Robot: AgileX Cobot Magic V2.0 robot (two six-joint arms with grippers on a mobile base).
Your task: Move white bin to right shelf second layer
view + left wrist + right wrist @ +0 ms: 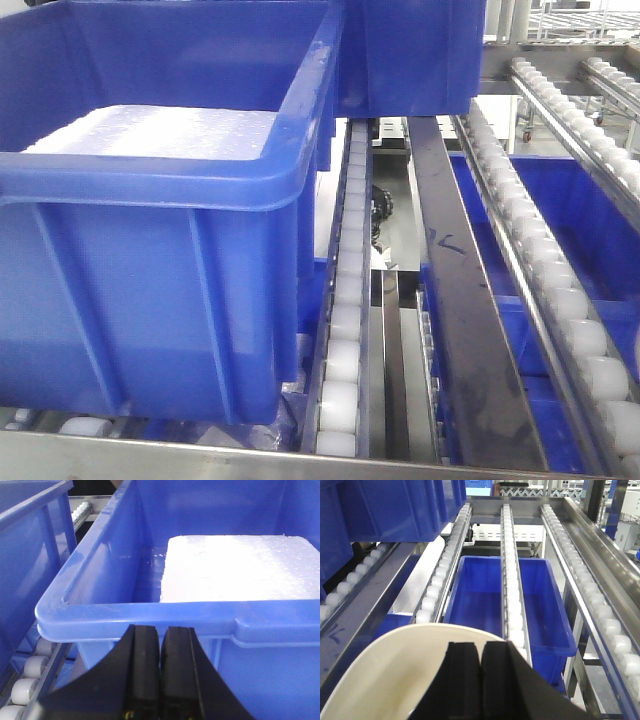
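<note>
The white bin shows only in the right wrist view, a cream tub filling the lower left, held above the sloped roller lanes of the steel rack. My right gripper is shut at the bin's near rim; the pinched part is hidden behind the fingers. My left gripper is shut and empty, just in front of the rim of a blue crate that holds a white foam block. Neither gripper nor the bin shows in the front view.
A large blue crate stands on the rack at the left, another behind it. Roller lanes and a dark rail run away from me. A blue crate sits on the level below.
</note>
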